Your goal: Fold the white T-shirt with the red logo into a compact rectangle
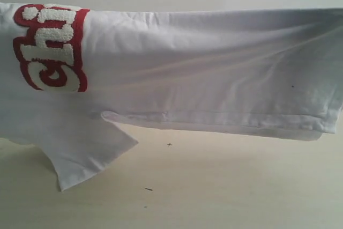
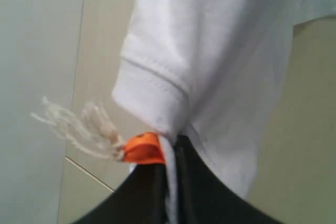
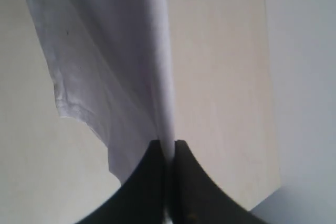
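Both end effectors, left (image 2: 170, 153) and right (image 3: 168, 150), are clamped on the wrinkled white cotton T-shirt (image 1: 214, 73), stretched lengthwise between them and hanging above the beige worktop (image 1: 214, 186).

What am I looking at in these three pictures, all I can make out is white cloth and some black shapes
This is a robot with two arms, each ending in a gripper. The wide picture comes from a camera off the arms: it shows the white T-shirt stretched out and lifted above a pale table, with part of the red logo at one end and a sleeve hanging down. The other two pictures come from cameras on the wrists. The black shapes are the fingers. The left gripper is pinched shut on the cloth beside an orange tag with loose threads. The right gripper is pinched shut on another edge of the shirt. Nothing else lies on the table in view.
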You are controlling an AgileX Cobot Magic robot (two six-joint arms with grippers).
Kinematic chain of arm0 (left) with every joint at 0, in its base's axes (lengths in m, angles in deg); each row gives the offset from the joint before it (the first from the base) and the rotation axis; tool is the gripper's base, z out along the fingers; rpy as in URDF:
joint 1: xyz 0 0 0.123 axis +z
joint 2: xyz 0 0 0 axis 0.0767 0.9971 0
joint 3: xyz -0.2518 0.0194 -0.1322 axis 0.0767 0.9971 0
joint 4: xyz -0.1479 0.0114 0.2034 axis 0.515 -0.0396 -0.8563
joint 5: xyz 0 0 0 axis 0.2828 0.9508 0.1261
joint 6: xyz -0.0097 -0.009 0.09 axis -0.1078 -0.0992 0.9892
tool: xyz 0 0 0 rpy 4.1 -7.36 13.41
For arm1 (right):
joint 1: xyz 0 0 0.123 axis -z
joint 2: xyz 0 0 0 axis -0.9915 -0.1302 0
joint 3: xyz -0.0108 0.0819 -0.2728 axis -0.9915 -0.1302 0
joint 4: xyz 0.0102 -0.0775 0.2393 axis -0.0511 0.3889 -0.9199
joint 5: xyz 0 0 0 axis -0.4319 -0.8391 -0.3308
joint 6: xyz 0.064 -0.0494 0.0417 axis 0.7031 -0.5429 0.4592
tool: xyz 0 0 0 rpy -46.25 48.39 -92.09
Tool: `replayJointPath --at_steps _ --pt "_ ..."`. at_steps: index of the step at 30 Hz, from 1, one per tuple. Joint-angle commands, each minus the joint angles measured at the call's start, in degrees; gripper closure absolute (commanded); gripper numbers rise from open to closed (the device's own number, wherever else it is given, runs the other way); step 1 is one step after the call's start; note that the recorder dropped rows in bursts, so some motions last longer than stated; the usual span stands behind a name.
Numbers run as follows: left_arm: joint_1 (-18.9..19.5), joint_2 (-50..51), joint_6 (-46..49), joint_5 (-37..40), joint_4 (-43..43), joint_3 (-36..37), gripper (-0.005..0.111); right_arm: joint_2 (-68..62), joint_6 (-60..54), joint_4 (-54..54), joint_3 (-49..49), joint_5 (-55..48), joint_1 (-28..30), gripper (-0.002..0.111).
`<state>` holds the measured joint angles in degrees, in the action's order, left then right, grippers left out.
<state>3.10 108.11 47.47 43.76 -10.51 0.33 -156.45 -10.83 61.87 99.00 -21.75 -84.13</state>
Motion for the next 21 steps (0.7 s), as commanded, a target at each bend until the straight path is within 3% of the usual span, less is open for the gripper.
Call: replayJointPath --at_steps 1,10,16,21 --pt "0.18 -3.26 -4.54 0.17 0.67 -0.49 0.107 3.56 -0.92 -0.25 0.40 -0.24 0.22 0.108" --pt "0.18 -9.52 -11.16 0.17 2.99 -3.48 0.107 10.34 -0.92 -9.01 5.30 -0.24 0.22 0.108" --pt "0.18 -18.11 -21.18 0.17 5.45 -5.06 0.107 17.39 -0.05 -14.75 6.88 -0.24 0.22 0.108" --pt "-0.55 -23.87 -32.33 0.17 0.96 -4.95 0.107 20.54 4.65 -11.67 4.41 -0.24 0.22 0.108"
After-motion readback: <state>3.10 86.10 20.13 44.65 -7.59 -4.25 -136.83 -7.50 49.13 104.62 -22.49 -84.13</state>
